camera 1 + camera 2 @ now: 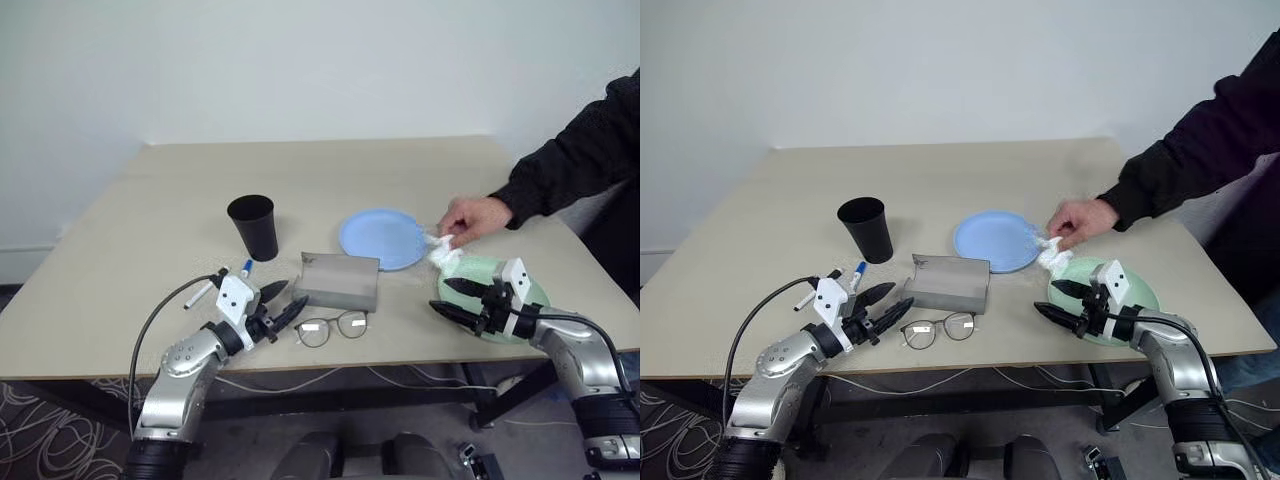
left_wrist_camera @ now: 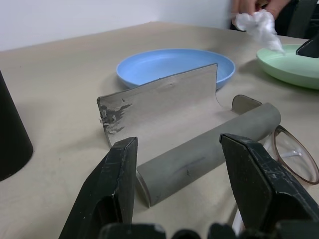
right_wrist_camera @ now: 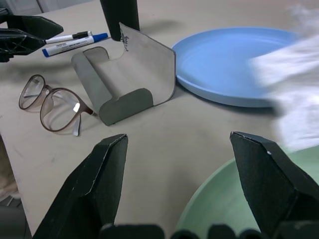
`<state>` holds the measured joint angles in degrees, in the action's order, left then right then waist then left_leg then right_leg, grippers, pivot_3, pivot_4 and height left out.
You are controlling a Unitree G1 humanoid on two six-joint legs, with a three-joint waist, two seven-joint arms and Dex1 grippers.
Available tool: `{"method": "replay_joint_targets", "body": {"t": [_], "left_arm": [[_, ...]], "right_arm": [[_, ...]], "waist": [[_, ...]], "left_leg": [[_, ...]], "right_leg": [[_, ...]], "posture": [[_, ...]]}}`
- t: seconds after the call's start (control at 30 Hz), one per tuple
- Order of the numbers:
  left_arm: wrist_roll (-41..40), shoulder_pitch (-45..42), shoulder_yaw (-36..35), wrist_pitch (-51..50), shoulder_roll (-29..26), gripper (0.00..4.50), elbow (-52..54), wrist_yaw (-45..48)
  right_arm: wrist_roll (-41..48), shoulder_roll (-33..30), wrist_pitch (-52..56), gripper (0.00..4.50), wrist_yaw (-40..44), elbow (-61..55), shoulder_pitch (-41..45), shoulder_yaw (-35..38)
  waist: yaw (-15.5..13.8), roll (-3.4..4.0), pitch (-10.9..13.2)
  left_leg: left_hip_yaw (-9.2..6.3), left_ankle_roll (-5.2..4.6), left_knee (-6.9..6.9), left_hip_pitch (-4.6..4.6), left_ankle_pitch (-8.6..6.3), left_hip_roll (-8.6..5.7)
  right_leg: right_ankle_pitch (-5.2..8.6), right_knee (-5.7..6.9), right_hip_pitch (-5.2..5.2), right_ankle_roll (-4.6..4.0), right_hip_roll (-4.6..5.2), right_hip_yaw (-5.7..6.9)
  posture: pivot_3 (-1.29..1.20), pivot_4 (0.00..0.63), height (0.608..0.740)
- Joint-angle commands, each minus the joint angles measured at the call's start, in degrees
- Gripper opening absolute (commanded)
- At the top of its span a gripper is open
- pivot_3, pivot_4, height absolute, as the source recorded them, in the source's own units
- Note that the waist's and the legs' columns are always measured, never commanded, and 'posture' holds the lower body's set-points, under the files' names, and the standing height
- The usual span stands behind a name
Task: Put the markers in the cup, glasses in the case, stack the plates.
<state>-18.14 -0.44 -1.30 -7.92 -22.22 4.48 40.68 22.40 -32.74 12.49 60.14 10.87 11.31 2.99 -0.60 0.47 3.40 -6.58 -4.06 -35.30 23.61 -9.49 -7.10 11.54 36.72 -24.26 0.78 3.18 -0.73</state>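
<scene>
Beige surface (image 1: 150, 310) carries everything. Near its front edge the left gripper (image 1: 283, 305) reaches level toward the middle, jaws apart and holding nothing, fingertips aimed at the case (image 1: 339, 281). The case lies open, its lid standing up, in the middle of the surface. Just in front of it the glasses (image 1: 332, 326) rest on the surface, lenses toward the front edge, close to the left fingertips but apart from them. Two markers (image 1: 226, 280), one blue-capped, lie side by side beside the left wrist. The cup (image 1: 254, 227) stands upright behind them, well apart from the case.

On the other side the right gripper (image 1: 452, 298) angles slightly downward and inward, jaws apart and empty, hovering over the near edge of the green plate (image 1: 535, 292). The blue plate (image 1: 383, 238) sits behind the case, just beside the green one and not stacked. A person's hand (image 1: 472, 219) in a dark sleeve reaches in from the right, pinching a tissue (image 1: 442, 251) over the gap between both plates.
</scene>
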Motion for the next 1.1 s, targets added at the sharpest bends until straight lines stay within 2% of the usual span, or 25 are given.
{"method": "replay_joint_targets", "body": {"t": [0.03,0.53,1.1], "left_arm": [[-0.15,-0.40,0.01,0.34,0.05,2.73,2.69,-0.44],[-1.67,-1.49,-0.47,-1.42,-1.00,2.73,2.53,0.98],[-0.89,-5.09,0.37,0.61,-0.46,2.73,-3.39,4.09]], "right_arm": [[0.15,-0.94,-0.43,3.56,0.51,-1.43,1.44,0.82],[0.51,-0.76,-0.41,3.56,-2.97,-6.61,-2.60,2.82],[0.49,0.44,5.47,3.56,-12.74,-21.34,-8.97,2.83]], "waist": [[0.00,0.00,0.00],[-0.01,0.01,0.00],[-0.01,0.02,0.01]], "left_leg": [[0.00,0.00,0.00,0.00,0.00,0.00],[0.00,0.00,0.02,0.03,0.00,0.00],[0.04,0.00,0.13,0.08,0.00,0.00]], "right_leg": [[0.00,0.00,0.00,0.00,0.00,0.00],[0.01,-0.01,-0.02,0.00,0.01,0.01],[0.02,0.02,-0.08,0.00,0.09,0.00]], "posture": [[0.00,0.000,0.738],[0.00,0.000,0.738],[0.00,0.000,0.738]]}}
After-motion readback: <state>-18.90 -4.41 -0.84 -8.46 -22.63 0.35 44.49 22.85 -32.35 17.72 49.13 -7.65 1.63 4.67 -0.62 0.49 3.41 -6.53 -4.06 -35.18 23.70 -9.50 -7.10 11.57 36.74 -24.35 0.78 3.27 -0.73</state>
